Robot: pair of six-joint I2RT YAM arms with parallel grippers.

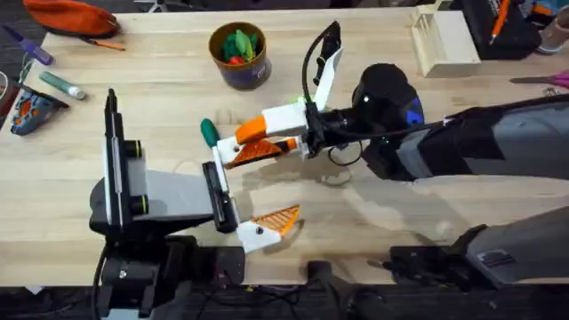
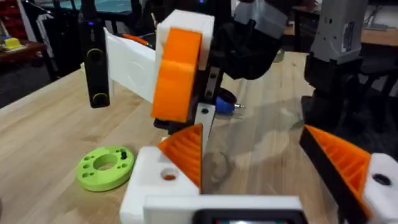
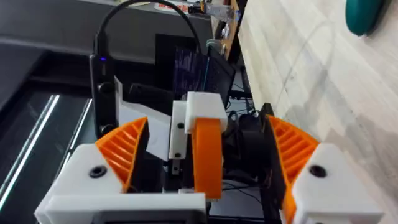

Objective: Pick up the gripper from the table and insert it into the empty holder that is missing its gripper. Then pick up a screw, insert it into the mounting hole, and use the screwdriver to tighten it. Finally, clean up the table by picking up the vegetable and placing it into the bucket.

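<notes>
We see the left end effector low over the table near the front edge. Its fingers are wide apart w/ nothing btwn them.

The right arm reaches in from the right, and its end effector is just above and beside the left one. The gripper, a smooth orange wedge, sits up off the table at the right end effector, w/ a white block against its top. The right end effector isn't clamped on it.

The vegetable lies on the table just beside both end effectors, toward the left. The bucket stands farther back, well apart from it, w/ green and red bits inside.

The screwdriver lies behind the right end effector, mostly hidden. A lime-green disc lies flat on the table near the left end effector.
</notes>
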